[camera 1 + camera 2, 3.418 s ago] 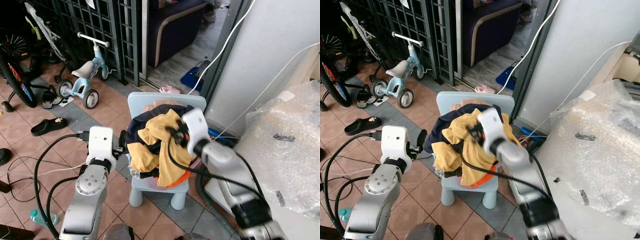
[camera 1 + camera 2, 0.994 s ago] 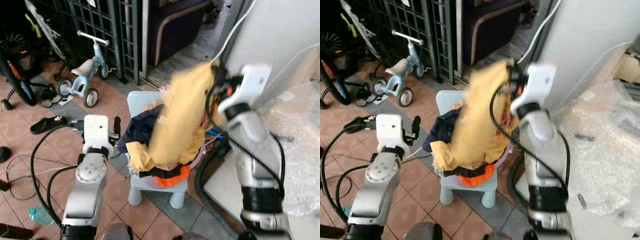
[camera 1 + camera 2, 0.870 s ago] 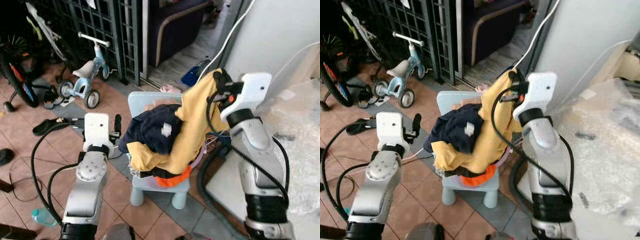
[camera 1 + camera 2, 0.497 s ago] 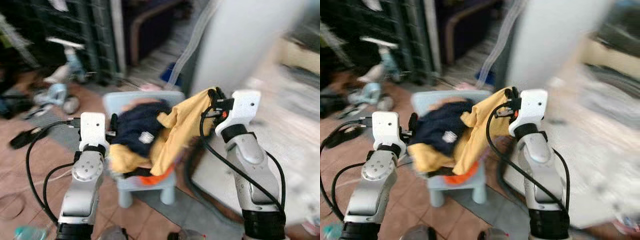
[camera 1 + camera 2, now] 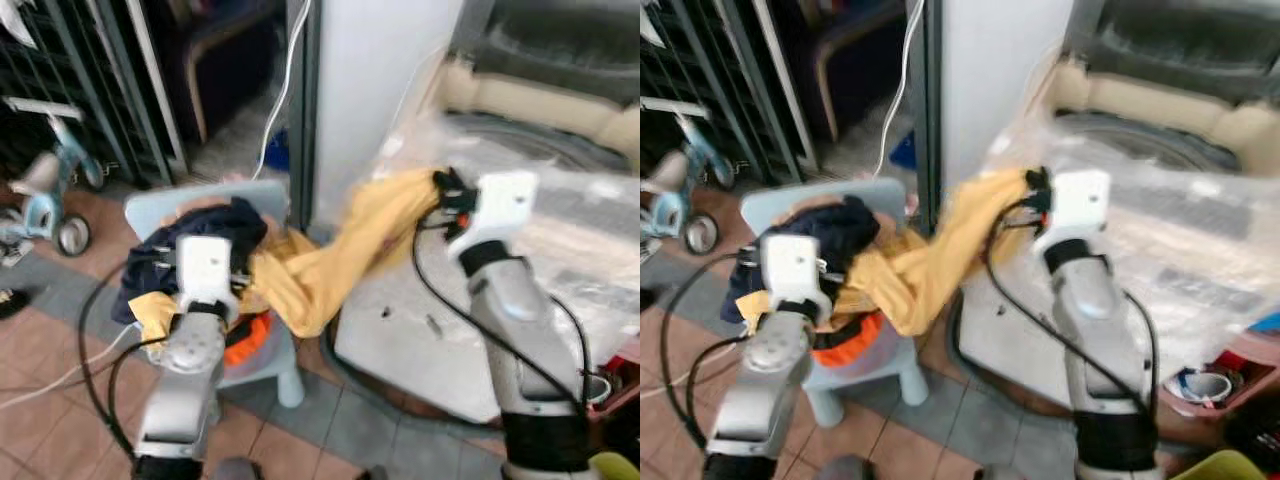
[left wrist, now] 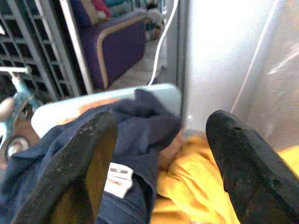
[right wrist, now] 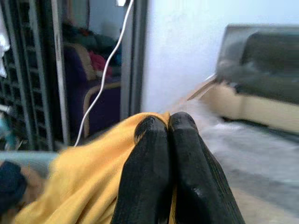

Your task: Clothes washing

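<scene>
The right tool (image 5: 441, 190) is clamped on one end of the yellow garment (image 5: 340, 255), which stretches from the clothes pile (image 5: 205, 250) on the pale blue chair (image 5: 285, 380) up over the plastic-wrapped washing machine (image 5: 560, 250); the left tool (image 6: 161, 149), fingers spread and empty, hovers just above the navy garment (image 6: 135, 126) on that pile.

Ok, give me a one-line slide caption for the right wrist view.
Right gripper pinched shut on the yellow garment, with a white cable hanging behind.
</scene>
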Robot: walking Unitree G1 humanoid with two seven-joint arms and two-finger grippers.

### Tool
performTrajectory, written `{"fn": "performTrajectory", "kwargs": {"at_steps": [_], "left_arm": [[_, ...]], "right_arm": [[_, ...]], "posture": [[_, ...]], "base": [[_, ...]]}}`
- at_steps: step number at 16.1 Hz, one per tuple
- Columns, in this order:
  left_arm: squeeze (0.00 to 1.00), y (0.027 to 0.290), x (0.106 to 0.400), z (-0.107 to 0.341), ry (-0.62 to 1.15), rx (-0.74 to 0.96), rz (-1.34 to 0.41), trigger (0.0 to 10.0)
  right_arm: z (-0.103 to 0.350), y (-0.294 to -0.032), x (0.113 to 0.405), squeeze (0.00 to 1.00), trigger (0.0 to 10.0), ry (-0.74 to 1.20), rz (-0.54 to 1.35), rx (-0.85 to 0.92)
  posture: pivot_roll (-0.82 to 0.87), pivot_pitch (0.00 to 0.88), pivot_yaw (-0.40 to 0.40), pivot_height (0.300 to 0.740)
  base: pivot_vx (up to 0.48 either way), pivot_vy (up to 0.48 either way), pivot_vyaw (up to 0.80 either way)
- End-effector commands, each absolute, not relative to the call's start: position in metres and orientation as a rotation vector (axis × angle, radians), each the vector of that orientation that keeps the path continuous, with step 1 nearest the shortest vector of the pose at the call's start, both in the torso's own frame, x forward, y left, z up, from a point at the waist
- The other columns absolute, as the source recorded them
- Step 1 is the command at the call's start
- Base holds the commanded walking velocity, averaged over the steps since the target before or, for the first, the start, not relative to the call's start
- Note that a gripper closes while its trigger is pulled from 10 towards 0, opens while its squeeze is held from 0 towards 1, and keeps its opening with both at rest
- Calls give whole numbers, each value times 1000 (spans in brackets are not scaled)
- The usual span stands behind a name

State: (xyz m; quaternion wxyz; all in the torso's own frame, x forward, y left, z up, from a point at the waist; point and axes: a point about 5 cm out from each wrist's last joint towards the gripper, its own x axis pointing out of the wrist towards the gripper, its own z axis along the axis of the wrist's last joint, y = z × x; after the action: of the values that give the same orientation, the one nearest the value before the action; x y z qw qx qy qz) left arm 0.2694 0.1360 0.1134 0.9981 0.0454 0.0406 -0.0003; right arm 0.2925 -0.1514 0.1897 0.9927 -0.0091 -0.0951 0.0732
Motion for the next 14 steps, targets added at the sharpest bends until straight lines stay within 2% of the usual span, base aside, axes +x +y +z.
{"fn": "performTrajectory", "kwargs": {"at_steps": [1, 9, 14], "left_arm": [[0, 143, 269, 115, 77, 106, 15, 10000], [0, 142, 272, 119, 54, 54, 14, 10000], [0, 143, 272, 120, 42, 25, -8, 10000]], "right_arm": [[197, -147, 292, 0, 10000, -221, 154, -14], [190, -152, 291, 0, 10000, -206, 129, -28], [214, -167, 308, 0, 10000, -294, 84, -88]], "posture": [[-25, 0, -11, 740], [-37, 0, 1, 740], [-37, 0, 2, 740]], "base": [[0, -247, 0], [0, 0, 0], [52, 0, 0]]}}
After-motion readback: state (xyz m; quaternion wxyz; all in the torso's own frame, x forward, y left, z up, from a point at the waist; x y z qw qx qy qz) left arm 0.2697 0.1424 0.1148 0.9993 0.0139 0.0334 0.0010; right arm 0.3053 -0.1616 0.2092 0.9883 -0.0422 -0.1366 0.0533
